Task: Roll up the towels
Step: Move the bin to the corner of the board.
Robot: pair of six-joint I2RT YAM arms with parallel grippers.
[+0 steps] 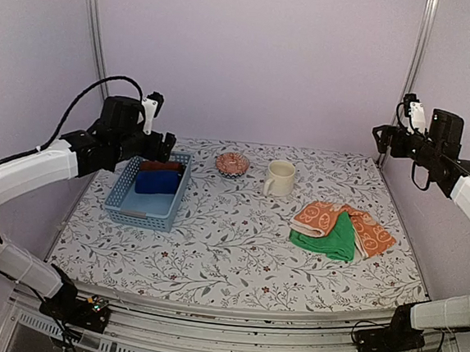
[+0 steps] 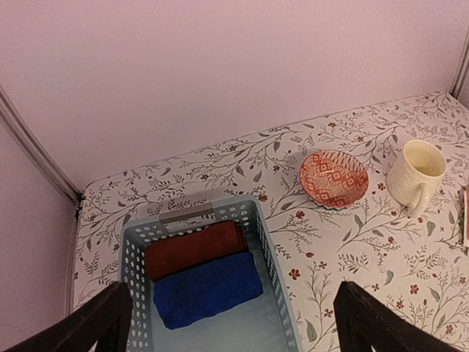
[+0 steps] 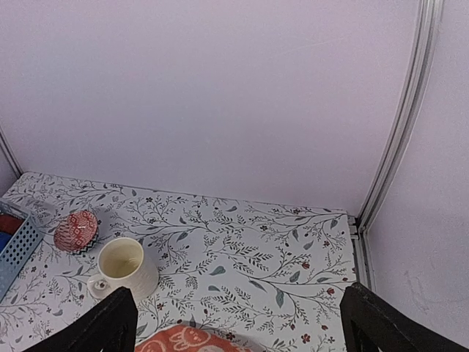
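Floral worktop (image 1: 212, 248) carries the towels (image 1: 341, 231) heaped at its right side, a green one (image 1: 328, 240) between two orange, with mug (image 1: 279, 178), bowl (image 1: 232, 163) and basket (image 1: 137, 215) farther left, and left arm (image 1: 46, 168) and right arm (image 1: 464, 188) raised, jaws spread wide, holding nothing.

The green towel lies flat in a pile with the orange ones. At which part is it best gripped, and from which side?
Grip the green towel at its near edge, which lies bare; the orange towels cover its far part. Since it lies flat on the table, probably come down from above and pinch that edge between the jaws.
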